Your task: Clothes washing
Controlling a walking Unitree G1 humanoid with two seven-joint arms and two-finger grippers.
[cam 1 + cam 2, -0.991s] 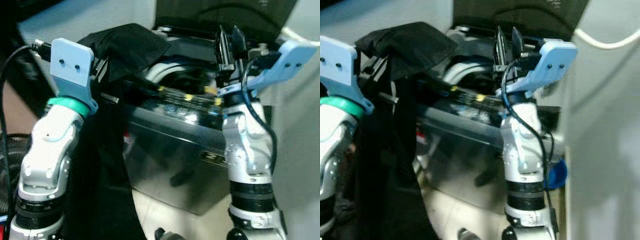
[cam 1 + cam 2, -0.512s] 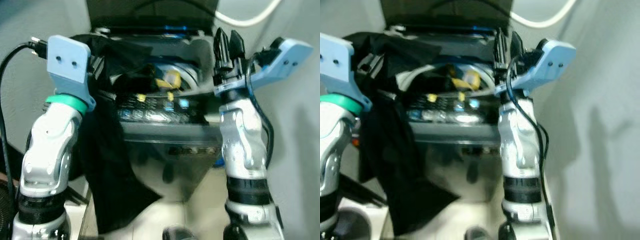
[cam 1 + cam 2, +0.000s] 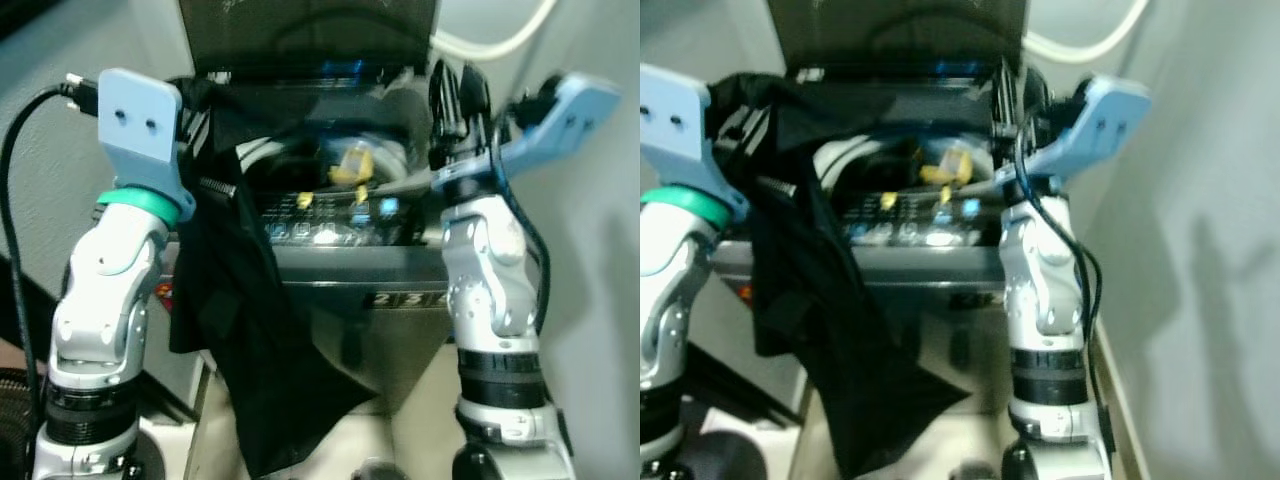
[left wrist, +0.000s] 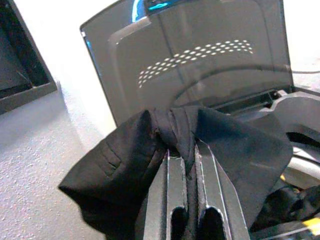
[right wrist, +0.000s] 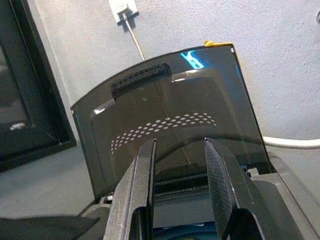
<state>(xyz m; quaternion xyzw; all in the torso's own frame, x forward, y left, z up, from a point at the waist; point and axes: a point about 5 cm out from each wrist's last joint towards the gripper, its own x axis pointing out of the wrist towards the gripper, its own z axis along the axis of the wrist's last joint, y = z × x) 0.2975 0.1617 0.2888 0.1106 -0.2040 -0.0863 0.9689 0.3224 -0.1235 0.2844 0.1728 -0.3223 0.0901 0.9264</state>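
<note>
A top-loading washing machine point(image 3: 372, 292) stands before me with its dark lid point(image 3: 310, 30) raised. Something yellow point(image 3: 350, 165) lies inside the drum opening. My left gripper point(image 4: 182, 150) is shut on a black garment point(image 3: 250, 330), held at the machine's left rim. The cloth is bunched over the fingertips point(image 4: 172, 165) and hangs down the machine's front left side. My right gripper point(image 3: 455, 85) is raised at the machine's right rim, pointing up toward the lid. It is open, with nothing between its fingers point(image 5: 142, 170).
A white hose point(image 3: 500, 40) runs along the grey wall behind the machine. A wall point(image 3: 1200, 250) stands close on the right. A white wall socket point(image 5: 122, 7) sits above the lid. A dark frame point(image 5: 30, 90) is at the left.
The camera has swung, so the washer now sits centred and its open drum shows. The black garment hangs lower down the machine's front. Both arms keep their raised poses.
</note>
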